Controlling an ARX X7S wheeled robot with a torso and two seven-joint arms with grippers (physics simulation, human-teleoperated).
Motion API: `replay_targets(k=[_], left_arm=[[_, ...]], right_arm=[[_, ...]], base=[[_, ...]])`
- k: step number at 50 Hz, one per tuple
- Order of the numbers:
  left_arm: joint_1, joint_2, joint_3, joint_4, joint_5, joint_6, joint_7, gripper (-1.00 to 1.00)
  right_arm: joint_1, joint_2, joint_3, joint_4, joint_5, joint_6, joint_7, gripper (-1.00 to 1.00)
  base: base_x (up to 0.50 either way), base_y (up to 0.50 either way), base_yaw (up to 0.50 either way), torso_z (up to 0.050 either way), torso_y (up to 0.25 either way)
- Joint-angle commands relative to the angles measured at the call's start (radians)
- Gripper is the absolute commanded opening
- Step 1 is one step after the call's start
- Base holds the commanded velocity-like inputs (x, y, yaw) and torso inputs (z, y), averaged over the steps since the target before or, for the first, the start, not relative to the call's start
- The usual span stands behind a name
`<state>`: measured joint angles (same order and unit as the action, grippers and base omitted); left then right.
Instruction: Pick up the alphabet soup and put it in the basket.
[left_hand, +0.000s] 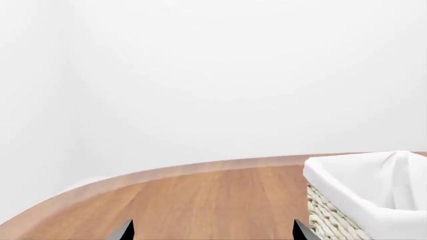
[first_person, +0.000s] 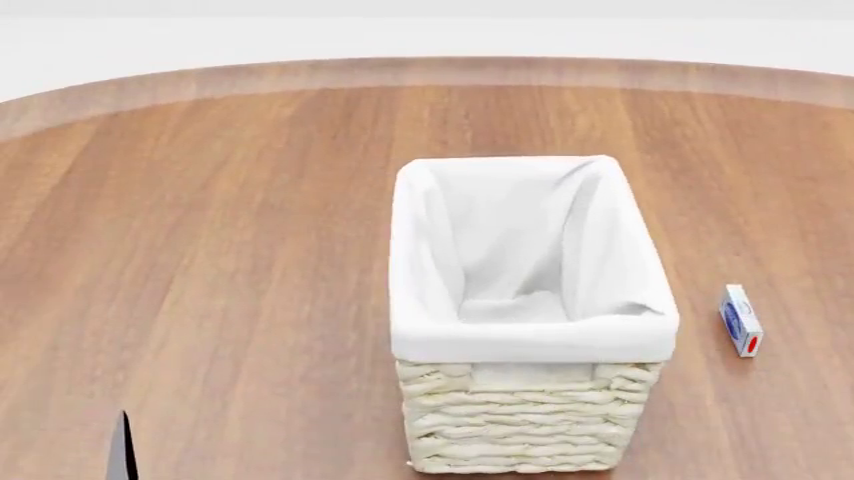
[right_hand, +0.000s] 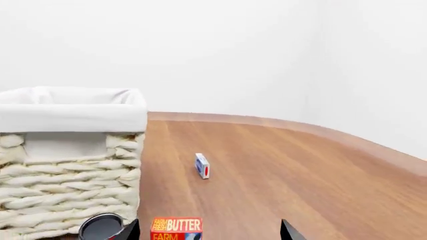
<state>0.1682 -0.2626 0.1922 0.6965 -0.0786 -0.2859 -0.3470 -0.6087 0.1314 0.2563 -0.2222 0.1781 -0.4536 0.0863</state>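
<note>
Right gripper: only two dark fingertips show at the frame edge of the right wrist view, spread wide with nothing between them; jaws apart. Just beyond the tips, a butter box labelled "FARM FRESH BUTTER" lies on the table, cut off by the frame edge. Next to it, toward the basket, the round dark top of a can shows; its label is out of view, so I cannot tell whether it is the alphabet soup, and a dark top argues against that. No can with a white top and blue label is visible in any view; alphabet soup position cannot be told from these frames. Basket: cream woven wicker, white cloth lining folded over the rim, standing upright on the wooden table, just beside the dark-topped can. In the head view the basket holds nothing visible apart from the lining. A small blue-and-white box with a red spot lies on the table near the basket, on the robot's right side of it, apart from the wicker. Left gripper: two dark fingertips at the frame edge of the left wrist view, wide apart, empty, over bare tabletop; the basket corner sits beside one tip. In the head view one dark finger shows well to the left of the basket.
</note>
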Motion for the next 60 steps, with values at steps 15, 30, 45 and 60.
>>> replay_targets(k=[15, 30, 45, 60], left_arm=[[-0.004, -0.015, 0.011, 0.003, -0.008, -0.009, -0.021, 1.00], [-0.005, -0.023, 0.017, 0.002, -0.012, -0.007, -0.031, 1.00], [-0.005, -0.030, 0.020, -0.004, -0.022, 0.000, -0.038, 1.00], [-0.006, -0.037, 0.015, -0.007, -0.032, 0.002, -0.048, 1.00]], right_arm=[[0.058, -0.012, -0.016, 0.264, 0.108, -0.127, -0.026, 1.00], [0.107, -0.015, -0.029, 0.382, 0.086, -0.170, -0.017, 1.00], [0.150, -0.018, -0.049, 0.462, 0.074, -0.190, -0.008, 1.00], [0.225, -0.013, -0.057, 0.562, 0.054, -0.217, 0.013, 1.00]], base=[[0.00, 0.00, 0.00, 0.000, 0.000], [0.00, 0.00, 0.00, 0.000, 0.000], [0.00, 0.00, 0.00, 0.000, 0.000], [0.00, 0.00, 0.00, 0.000, 0.000]])
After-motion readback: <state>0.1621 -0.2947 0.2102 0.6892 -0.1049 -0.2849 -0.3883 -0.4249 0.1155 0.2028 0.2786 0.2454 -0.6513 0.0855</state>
